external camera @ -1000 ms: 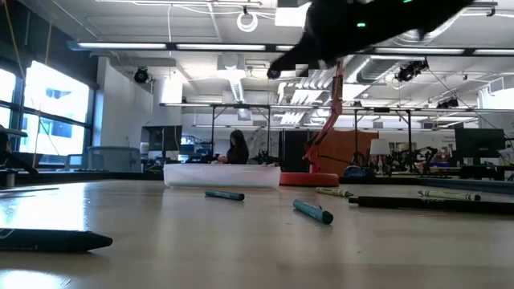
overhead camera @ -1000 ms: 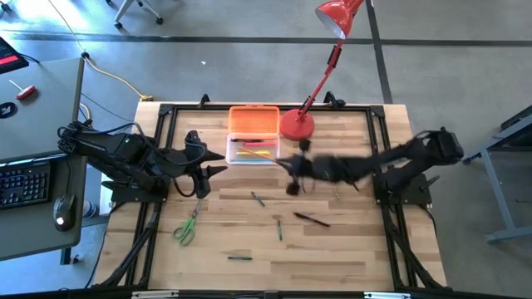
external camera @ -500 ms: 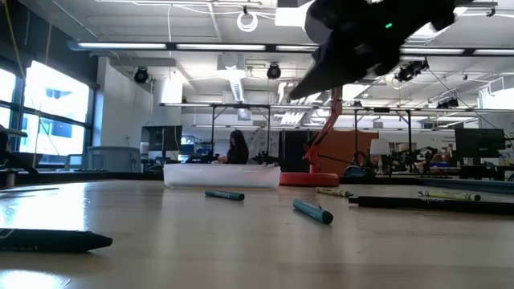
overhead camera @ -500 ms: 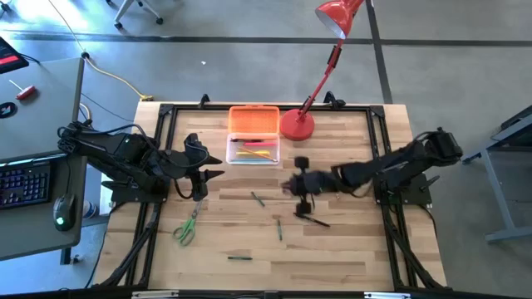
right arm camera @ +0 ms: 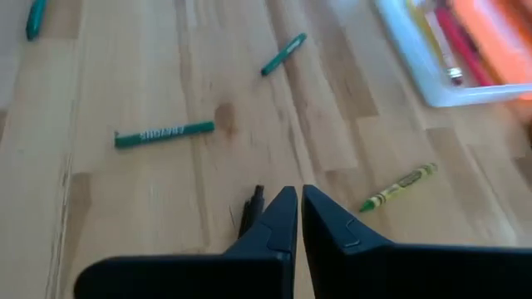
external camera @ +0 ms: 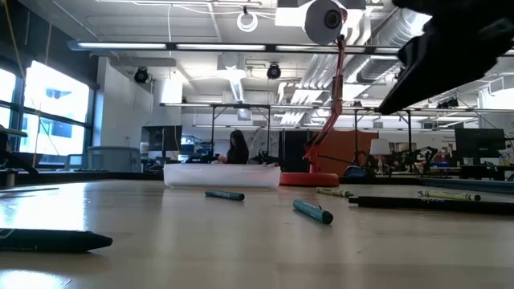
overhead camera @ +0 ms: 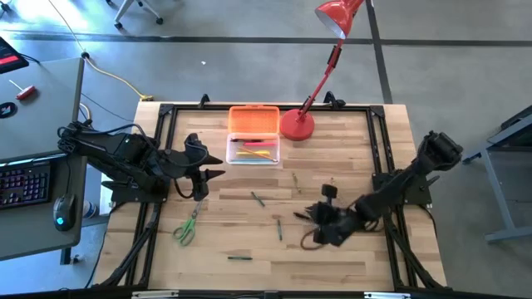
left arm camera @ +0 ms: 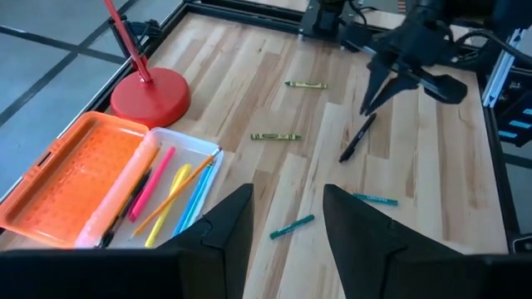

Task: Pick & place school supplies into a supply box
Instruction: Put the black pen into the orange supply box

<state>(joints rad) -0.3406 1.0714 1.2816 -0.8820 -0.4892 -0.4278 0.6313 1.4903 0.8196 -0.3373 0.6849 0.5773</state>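
The right gripper hangs low over the front right part of the table, directly above the black marker. Its two fingers are nearly together and hold nothing. The supply box stands open at the back of the table, just beside the red lamp base; pink, yellow and orange pens lie in its clear tray. Green crayons are scattered on the wood, and the green-handled scissors lie near the front left. The left gripper waits with fingers apart, left of the box.
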